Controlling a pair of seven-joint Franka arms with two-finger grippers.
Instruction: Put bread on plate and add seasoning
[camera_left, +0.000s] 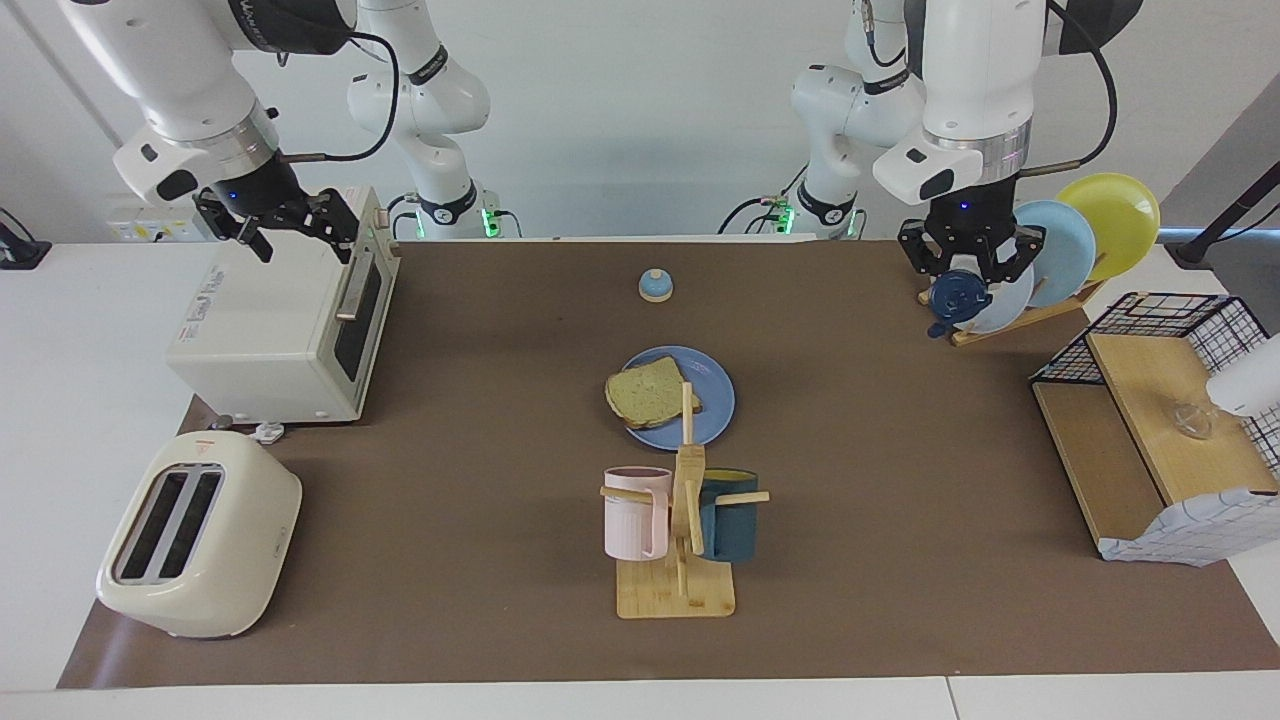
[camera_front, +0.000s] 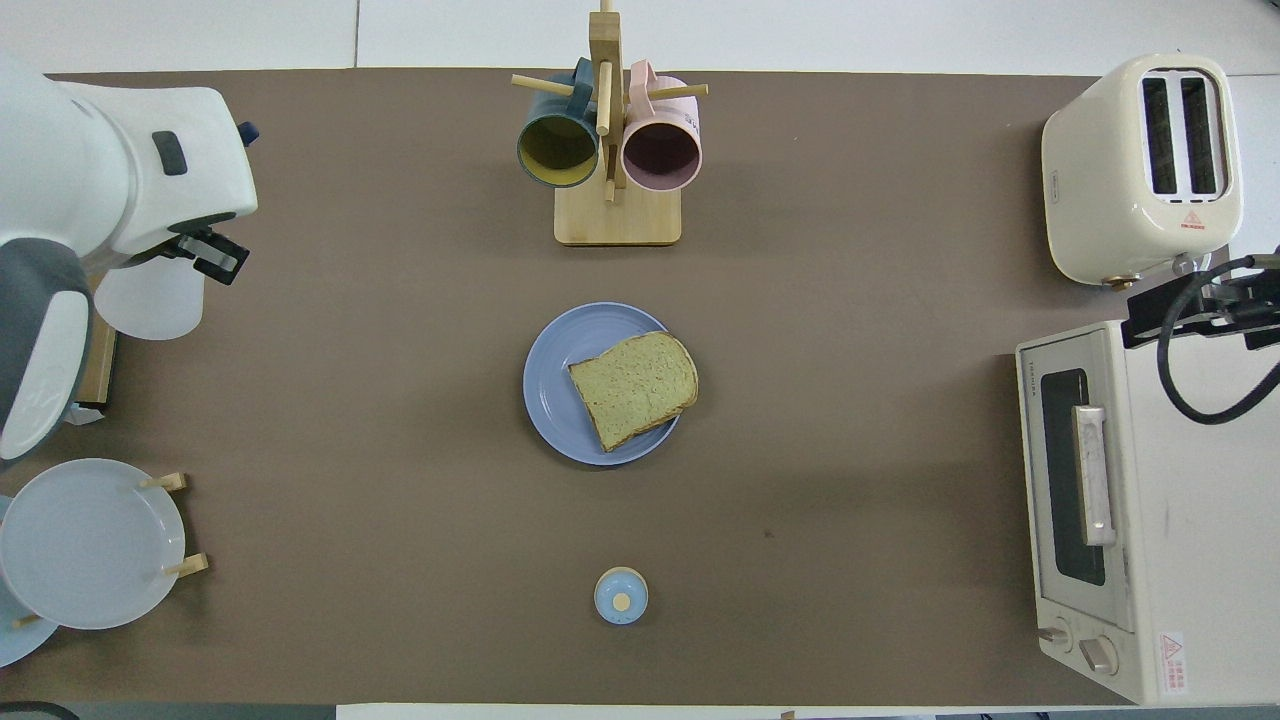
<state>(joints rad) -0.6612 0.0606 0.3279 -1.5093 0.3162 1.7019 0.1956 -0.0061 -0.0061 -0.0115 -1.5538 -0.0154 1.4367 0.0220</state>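
Fingers of the left gripper (camera_left: 968, 272) are clamped around the seasoning (camera_left: 958, 296), its dark navy cap showing between them at the upper right of the facing view, held in the air in front of the pale blue plates (camera_left: 1050, 250) standing in the wooden plate rack (camera_left: 1030, 315). In the overhead view only a sliver of that cap peeks out at the upper left, past the arm's white wrist. A yellow plate (camera_left: 1115, 210) stands in the same rack.

Over at the upper left of the facing view, the right gripper (camera_left: 290, 222) hangs above the toaster oven (camera_left: 290, 320), fingers spread wide and holding nothing. That arm is waiting.

Centre of the frame now: the bread (camera_left: 648, 394) lies flat on the plate (camera_left: 712, 400), shifted toward one edge so its crust overhangs the rim a touch; the overhead view shows the same slice at mid-frame (camera_front: 636, 387) on the blue plate (camera_front: 550, 385).

Just above the plate in the facing view sits the little blue-domed bell (camera_left: 655, 285), well apart from it. Below the plate stands the wooden mug tree (camera_left: 685, 540), with a pink mug (camera_left: 635, 512) and a dark teal mug (camera_left: 730, 515) hung on its pegs. A cream toaster (camera_left: 195, 535) fills the lower left, and a wire-and-wood shelf (camera_left: 1160, 420) occupies the right edge.
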